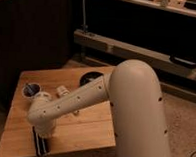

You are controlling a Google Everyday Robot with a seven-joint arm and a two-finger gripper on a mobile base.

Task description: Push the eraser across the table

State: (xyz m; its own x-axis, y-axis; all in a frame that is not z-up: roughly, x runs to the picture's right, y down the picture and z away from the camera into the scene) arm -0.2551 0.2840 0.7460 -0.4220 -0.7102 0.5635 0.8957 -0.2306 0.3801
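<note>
The gripper [44, 136] is positioned low over the near left corner of the table [88, 130], at the end of the white arm [72, 104], which reaches in from the right. Its fingers cannot be clearly made out below the wrist; they are taken to be pressed together, and nothing is seen pinched between them.

The gripper is close to the near edge of the table.

Open tabletop extends to the right of the gripper. A sideways push is judged to be the move that carries the eraser across the table; any push towards the near edge risks tipping it off.

A small cup [29, 91] and a white tube [61, 91] stand further back, well apart from the gripper.
</note>
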